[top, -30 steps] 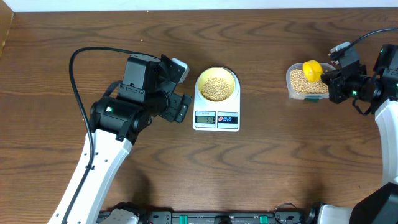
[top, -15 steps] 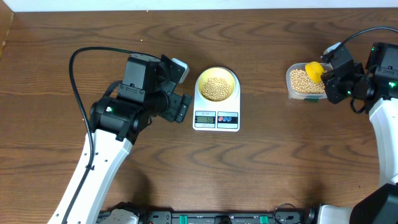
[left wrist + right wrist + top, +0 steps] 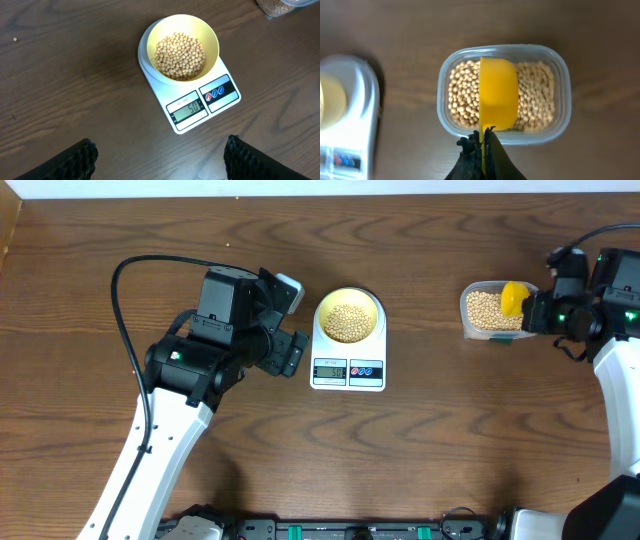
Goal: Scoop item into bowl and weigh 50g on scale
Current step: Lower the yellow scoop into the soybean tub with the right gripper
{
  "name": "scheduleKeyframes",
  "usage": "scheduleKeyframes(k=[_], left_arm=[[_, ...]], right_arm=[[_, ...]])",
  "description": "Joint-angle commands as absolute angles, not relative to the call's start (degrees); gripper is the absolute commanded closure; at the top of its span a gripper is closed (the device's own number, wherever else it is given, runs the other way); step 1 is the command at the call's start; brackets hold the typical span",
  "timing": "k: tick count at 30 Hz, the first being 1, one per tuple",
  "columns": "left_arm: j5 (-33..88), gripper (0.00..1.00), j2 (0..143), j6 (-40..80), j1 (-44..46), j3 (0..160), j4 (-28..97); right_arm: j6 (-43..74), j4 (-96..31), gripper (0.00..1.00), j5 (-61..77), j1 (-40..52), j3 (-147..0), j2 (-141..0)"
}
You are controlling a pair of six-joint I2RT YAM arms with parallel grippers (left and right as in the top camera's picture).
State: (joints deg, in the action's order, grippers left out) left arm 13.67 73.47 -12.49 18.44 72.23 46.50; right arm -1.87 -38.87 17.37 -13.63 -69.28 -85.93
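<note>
A pale yellow-green bowl (image 3: 349, 314) full of tan beans (image 3: 179, 56) sits on the white scale (image 3: 348, 367); the bowl (image 3: 179, 26) and the scale (image 3: 196, 107) show in the left wrist view, display reading 50. My left gripper (image 3: 159, 156) (image 3: 285, 330) is open and empty, left of the scale. My right gripper (image 3: 483, 140) is shut on the handle of a yellow scoop (image 3: 497, 100), turned on its side over the clear tub (image 3: 560, 70) of beans (image 3: 536, 100). The scoop (image 3: 514, 299) and tub (image 3: 478, 332) show at the right of the overhead view.
The scale's edge (image 3: 350, 105) shows at the left of the right wrist view. A black cable (image 3: 125, 290) loops behind the left arm. The table's far edge runs along the top.
My right gripper has swung to the right and rotated, turning the scoop on its side over the tub. The left arm, bowl and scale have not moved.
</note>
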Motion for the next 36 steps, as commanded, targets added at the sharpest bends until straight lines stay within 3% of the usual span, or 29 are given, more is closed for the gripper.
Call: scheduleKeyframes(k=[1, 10, 17, 19, 31, 36], left_arm=[[14.4, 0.17, 73.6, -13.2, 18.2, 72.2, 46.7], [14.4, 0.17, 73.6, -13.2, 18.2, 72.2, 46.7], [14.4, 0.17, 73.6, -13.3, 18.2, 72.2, 46.7], [14.4, 0.17, 73.6, -13.2, 18.2, 72.2, 46.7], [14.4, 0.17, 73.6, -13.3, 18.2, 72.2, 46.7], [14.4, 0.17, 73.6, -13.3, 18.2, 72.2, 46.7]], right_arm=[[22.4, -37.1, 0.98, 11.3, -13.4, -69.9, -88.4], [31.0, -27.7, 0.99, 17.1, -13.4, -69.9, -96.3], [31.9, -27.7, 0.98, 18.6, -13.4, -69.9, -98.1], [31.8, -28.1, 0.93, 18.6, -13.4, -69.9, -98.1], [29.3, -31.4, 0.42, 18.6, -13.4, -70.0, -98.1], [27.7, -33.7, 0.27, 18.6, -13.4, -70.0, -98.1]])
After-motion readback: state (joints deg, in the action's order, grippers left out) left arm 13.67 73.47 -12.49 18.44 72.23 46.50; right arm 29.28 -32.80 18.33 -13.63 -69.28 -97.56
